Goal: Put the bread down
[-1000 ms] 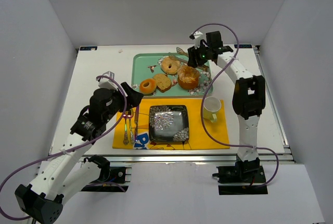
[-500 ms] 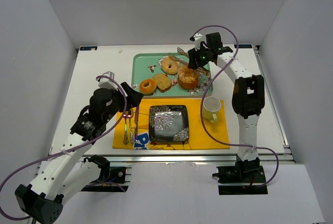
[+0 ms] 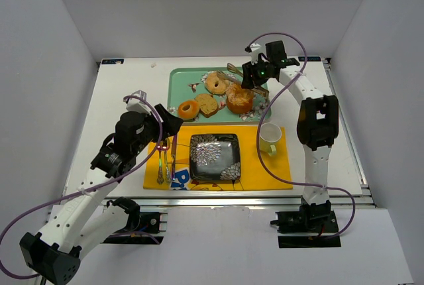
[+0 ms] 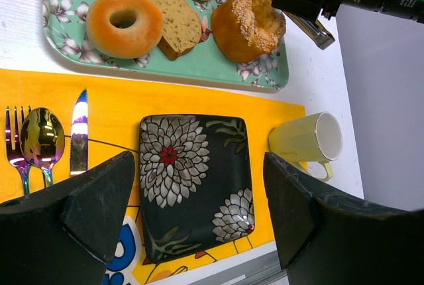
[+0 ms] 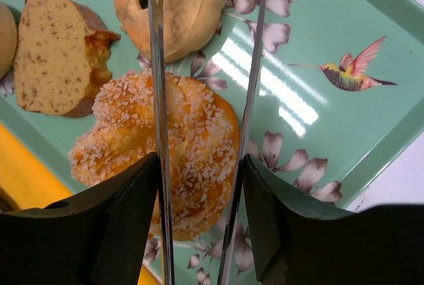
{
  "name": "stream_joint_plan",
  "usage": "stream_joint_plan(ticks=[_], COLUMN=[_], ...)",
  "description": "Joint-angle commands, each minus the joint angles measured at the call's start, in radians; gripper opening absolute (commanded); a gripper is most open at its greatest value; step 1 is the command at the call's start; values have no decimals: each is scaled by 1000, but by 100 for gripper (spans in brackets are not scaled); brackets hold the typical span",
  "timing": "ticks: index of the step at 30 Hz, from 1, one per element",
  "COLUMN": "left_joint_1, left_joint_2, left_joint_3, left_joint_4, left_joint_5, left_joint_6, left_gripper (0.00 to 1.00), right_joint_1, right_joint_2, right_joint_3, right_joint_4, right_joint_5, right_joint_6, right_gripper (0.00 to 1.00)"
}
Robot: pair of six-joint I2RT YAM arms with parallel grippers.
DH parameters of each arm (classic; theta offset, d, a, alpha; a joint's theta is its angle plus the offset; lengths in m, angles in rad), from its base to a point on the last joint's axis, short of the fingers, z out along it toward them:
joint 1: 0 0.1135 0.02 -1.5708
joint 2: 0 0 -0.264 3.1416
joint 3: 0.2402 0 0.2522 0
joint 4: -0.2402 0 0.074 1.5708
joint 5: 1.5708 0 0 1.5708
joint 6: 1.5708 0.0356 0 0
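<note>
My right gripper [image 5: 199, 185] grips a pair of long silver metal tongs [image 5: 158, 99], whose two blades stand a narrow way apart above the mint green flowered tray [image 5: 318, 119] near the middle of the table's far edge. The pale tan ring of bread [image 5: 192, 6] with its small centre hole lies flat on that tray, on its far half, just beside the orange sugar-crusted cake [image 5: 192, 139]. In my wrist view one blade crosses the bread by its hole and the other runs just off its rim; whether either touches it I cannot tell. My left gripper [image 4: 199, 192] hangs with fingers spread wide above and to the left of the black flowered square plate [image 4: 172, 159] on the yellow placemat [image 4: 112, 99] by the near edge
</note>
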Motion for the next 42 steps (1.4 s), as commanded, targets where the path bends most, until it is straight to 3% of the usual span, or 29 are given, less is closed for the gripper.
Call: stream_joint_plan(ticks=[1,22,42], left_joint_1=[3,3,3], left_joint_2=[-6,-18,-18], left_joint_3=[33,30,41], left_joint_4=[19,10,-6], left_joint_5=[-2,-9,-17], left_joint_6=[8,5,7], left_gripper=[88,88,88], right_joint_1=[-4,-13,-20], right_joint_2=[-34,-2,40], right_joint_3=[80,116,117], right_joint_4=[-38,-58,-61], right_joint_5=[-35,-30,-125], right_joint_6=[10,85,168], right_gripper=[58,60,58])
